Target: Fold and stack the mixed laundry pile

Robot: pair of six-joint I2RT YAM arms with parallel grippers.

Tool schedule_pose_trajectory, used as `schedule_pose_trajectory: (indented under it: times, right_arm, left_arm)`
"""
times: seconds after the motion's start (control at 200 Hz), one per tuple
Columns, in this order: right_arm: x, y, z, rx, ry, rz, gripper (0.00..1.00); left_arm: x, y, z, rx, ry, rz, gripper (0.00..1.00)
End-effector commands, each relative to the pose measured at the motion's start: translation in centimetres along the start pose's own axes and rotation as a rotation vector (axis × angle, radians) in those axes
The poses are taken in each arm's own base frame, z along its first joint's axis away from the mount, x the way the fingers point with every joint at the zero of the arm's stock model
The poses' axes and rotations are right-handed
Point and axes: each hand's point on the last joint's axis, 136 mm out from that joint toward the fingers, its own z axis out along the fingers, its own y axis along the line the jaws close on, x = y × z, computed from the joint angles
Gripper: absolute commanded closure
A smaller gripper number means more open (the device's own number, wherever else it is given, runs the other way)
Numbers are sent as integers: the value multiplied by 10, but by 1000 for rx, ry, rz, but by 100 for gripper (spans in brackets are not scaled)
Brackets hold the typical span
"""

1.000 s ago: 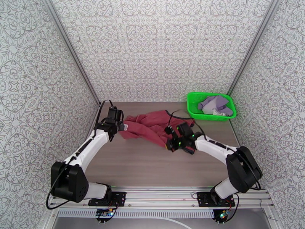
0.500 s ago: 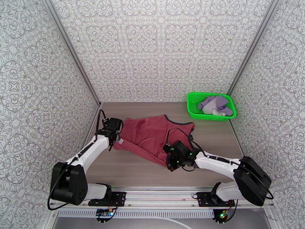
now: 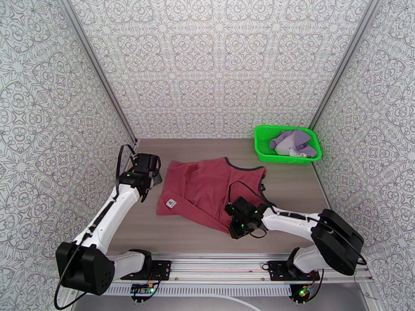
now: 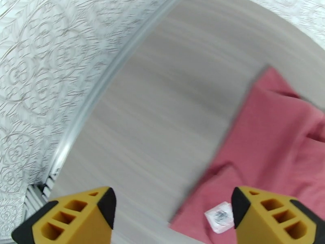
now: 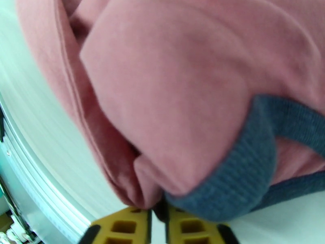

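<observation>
The dark red tank top (image 3: 207,185) lies spread out on the middle of the table, its white label (image 3: 170,202) facing up at the near left corner. My left gripper (image 3: 151,175) stands open just left of the top's left edge, with bare table between its yellow fingers (image 4: 69,218) and the tank top (image 4: 276,151) off to the right. At the top's near right corner my right gripper (image 3: 233,224) is low on the table. Its fingers (image 5: 122,228) are close together, with a fold of red cloth and dark trim (image 5: 243,171) pinched between them. The lavender garment (image 3: 294,141) lies bunched in the basket.
The green mesh basket (image 3: 262,146) stands at the back right corner. Patterned walls close the table in on the left, back and right. Bare wood-grain table shows along the near edge and left of the tank top.
The tank top went from bunched and lifted to spread flat. The left gripper opened, let go of it and drew back left. The right gripper moved nearer with its corner.
</observation>
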Motion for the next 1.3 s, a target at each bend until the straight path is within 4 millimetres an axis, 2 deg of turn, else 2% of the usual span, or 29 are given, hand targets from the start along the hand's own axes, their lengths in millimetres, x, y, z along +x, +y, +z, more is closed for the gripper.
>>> schedule_pose_trajectory:
  times: [0.0, 0.02, 0.05, 0.115, 0.145, 0.24, 0.355, 0.52, 0.715, 0.84, 1.03, 1.295]
  right_arm:
    - [12, -2, -7, 21, 42, -1, 50]
    - [11, -1, -10, 22, 35, -3, 42]
    - [10, 0, -13, 23, 26, -6, 35]
    - [6, 2, -20, 25, 5, -12, 28]
    - [5, 3, -23, 27, -4, -15, 27]
    - [0, 4, -30, 32, -25, -18, 27]
    - [-1, 5, -33, 31, -37, -19, 33]
    - [-3, 7, -35, 23, -52, -22, 38]
    - [-2, 6, -36, 24, -54, -28, 39]
    - [-2, 6, -35, 25, -54, -35, 38]
    - [-3, 6, -35, 24, -58, -39, 38]
    - [-2, 6, -38, 22, -65, -39, 38]
  left_arm:
    - [41, -52, 9, 214, 234, 40, 42]
    - [46, -60, 12, 242, 258, 34, 45]
    - [53, -72, 18, 279, 293, 24, 49]
    - [68, -91, 33, 323, 368, -4, 58]
    - [76, -95, 42, 313, 402, -12, 61]
    - [93, -105, 69, 270, 460, -25, 64]
    - [104, -110, 91, 225, 489, -52, 67]
    - [106, -96, 107, 120, 469, -67, 69]
    - [100, -73, 104, 41, 434, -94, 69]
    - [106, -60, 105, 11, 458, -108, 69]
    - [117, -50, 113, -11, 477, -124, 68]
    - [128, -51, 135, -24, 492, -115, 69]
